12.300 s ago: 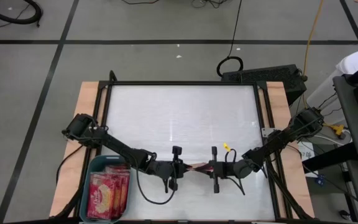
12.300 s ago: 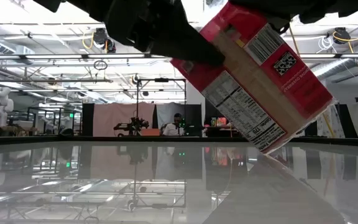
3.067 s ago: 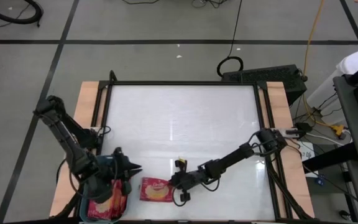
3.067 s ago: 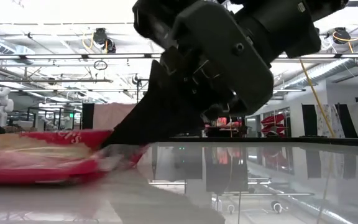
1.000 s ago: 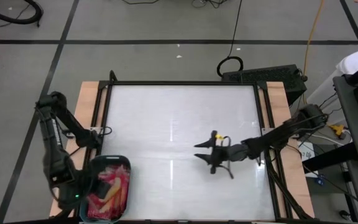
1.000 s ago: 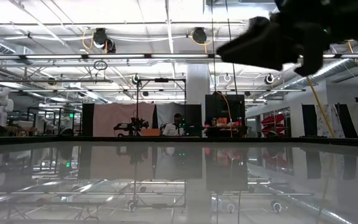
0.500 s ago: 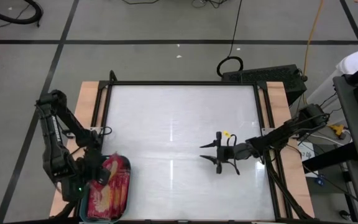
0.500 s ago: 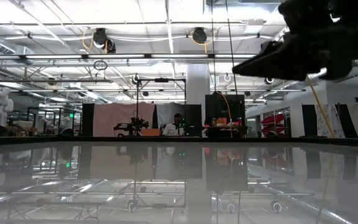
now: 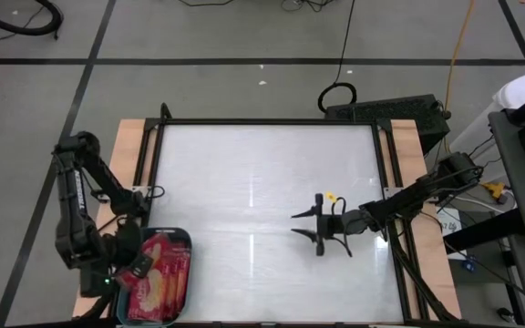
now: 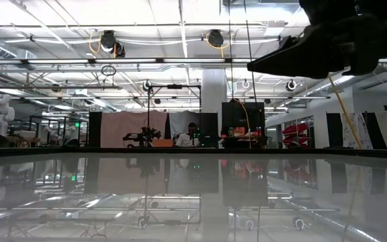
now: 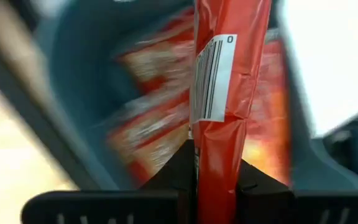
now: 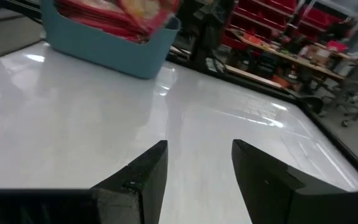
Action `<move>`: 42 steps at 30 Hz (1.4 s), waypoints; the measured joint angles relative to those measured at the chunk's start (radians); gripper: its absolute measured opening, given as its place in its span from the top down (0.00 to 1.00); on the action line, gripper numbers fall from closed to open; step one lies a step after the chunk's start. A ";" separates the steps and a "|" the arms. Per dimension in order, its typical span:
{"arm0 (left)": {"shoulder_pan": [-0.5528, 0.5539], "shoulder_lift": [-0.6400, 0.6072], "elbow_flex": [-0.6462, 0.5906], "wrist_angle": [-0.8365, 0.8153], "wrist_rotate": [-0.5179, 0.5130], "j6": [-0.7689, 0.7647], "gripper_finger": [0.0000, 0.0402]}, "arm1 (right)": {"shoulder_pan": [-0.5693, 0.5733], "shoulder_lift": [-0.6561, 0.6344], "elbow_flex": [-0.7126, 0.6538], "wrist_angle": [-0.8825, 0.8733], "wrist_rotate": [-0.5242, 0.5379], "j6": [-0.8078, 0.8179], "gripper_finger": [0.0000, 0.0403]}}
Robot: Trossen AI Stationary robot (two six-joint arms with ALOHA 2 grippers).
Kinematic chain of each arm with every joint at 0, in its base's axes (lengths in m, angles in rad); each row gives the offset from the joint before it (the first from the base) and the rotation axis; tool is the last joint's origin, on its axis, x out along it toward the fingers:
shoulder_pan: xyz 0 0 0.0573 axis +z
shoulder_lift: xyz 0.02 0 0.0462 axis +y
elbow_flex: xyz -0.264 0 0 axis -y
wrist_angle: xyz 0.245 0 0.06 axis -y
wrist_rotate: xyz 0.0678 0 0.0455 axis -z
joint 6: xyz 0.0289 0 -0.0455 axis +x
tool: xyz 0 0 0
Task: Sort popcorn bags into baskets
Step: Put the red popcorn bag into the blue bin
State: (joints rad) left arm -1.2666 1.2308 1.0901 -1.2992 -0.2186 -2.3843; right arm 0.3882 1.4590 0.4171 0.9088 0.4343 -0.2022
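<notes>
My left gripper (image 9: 140,264) is over the teal basket (image 9: 188,273) at the table's near left corner, shut on a red popcorn bag (image 11: 225,74) that shows edge-on with a white barcode label. Under it, several more red and yellow bags (image 9: 160,290) lie in the basket. My right gripper (image 9: 295,225) hovers open over the bare table, right of centre, with nothing between its fingers (image 12: 143,171). From there the basket (image 12: 104,50) and its bags (image 12: 120,11) show across the table. My left gripper pinches the bag's near end (image 11: 219,146) between its two fingers (image 11: 182,165), one on each flat face. The fingers point down toward the basket. The bag reaches away from them over the bags in the basket; whether its far end touches them I cannot tell.
The white tabletop (image 9: 262,182) has a dark frame and wooden side strips. A dark box (image 9: 386,111) and cables lie on the floor beyond the far right corner. The low view shows the shiny table (image 10: 193,202), the room behind and my right gripper at the top right.
My left gripper, still shut on the red bag, has swung from the middle of the table to over the basket. My right gripper has moved a little toward the table's far edge and opened.
</notes>
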 joint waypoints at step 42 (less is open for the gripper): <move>-0.008 -0.107 0.002 -0.165 0.245 -0.020 0.52 | 0.019 0.247 0.312 -0.009 -0.153 0.013 0.58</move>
State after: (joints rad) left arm -1.2744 1.1238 1.0920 -1.4638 0.0263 -2.4046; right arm 0.4076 1.7061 0.7292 0.8995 0.2817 -0.1894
